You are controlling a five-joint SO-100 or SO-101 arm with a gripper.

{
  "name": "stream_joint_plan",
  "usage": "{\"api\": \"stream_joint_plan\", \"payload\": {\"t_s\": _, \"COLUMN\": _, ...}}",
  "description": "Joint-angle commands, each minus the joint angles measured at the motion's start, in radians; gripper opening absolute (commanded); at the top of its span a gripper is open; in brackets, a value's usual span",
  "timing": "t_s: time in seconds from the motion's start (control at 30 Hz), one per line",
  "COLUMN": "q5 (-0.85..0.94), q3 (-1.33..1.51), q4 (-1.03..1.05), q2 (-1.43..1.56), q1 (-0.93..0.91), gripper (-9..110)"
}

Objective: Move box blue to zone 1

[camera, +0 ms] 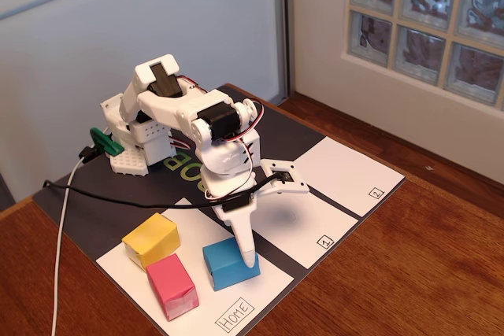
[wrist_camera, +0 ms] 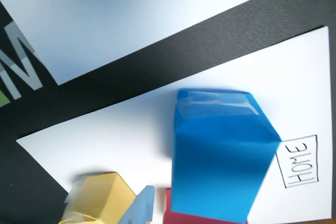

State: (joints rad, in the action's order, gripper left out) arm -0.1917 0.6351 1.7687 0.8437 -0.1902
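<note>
Three boxes sit on the Home panel [camera: 264, 282]; your box blue [camera: 229, 264] is nearest zone 1 [camera: 299, 226], which is bare. Your gripper [camera: 249, 257] hangs over its right edge in the fixed view, lined up for a grab. One finger [camera: 243, 234] is swung well out from the other, so the jaws stand open. Wrist view cuts off the yellow box [wrist_camera: 97, 199] and pink box [wrist_camera: 191, 217], and shows one fingertip at the bottom edge.

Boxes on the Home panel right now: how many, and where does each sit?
3, all on the Home panel in the fixed view: yellow box at the back left, pink box nearest the camera, blue box on the right, by the gripper. None looks hidden.
</note>
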Motion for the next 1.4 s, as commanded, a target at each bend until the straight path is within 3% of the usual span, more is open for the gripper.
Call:
{"api": "stream_joint_plan", "payload": {"t_s": 0.0, "q5": -0.005, "q3": 0.008, "q4": 0.166, "q2": 0.069, "q1": 0.011, "gripper": 49}}
{"api": "stream_joint_plan", "payload": {"t_s": 0.27, "q5": 0.009, "q3": -0.003, "q4": 0.161, "q2": 0.008, "q1": -0.025, "gripper": 50}}
{"api": "stream_joint_plan", "payload": {"t_s": 0.5, "q5": 0.003, "q3": -0.003, "q4": 0.12, "q2": -0.044, "q1": -0.028, "gripper": 41}}
{"api": "stream_joint_plan", "payload": {"t_s": 0.97, "q5": -0.017, "q3": -0.009, "q4": 0.006, "q2": -0.143, "q1": -0.048, "gripper": 37}}
{"api": "stream_joint_plan", "payload": {"t_s": 1.23, "q5": -0.015, "q3": -0.061, "q4": -0.025, "q2": -0.156, "q1": -0.066, "gripper": 5}}
{"api": "stream_joint_plan", "payload": {"t_s": 1.37, "q5": -0.017, "q3": -0.167, "q4": 0.04, "q2": -0.169, "q1": -0.071, "gripper": 0}}
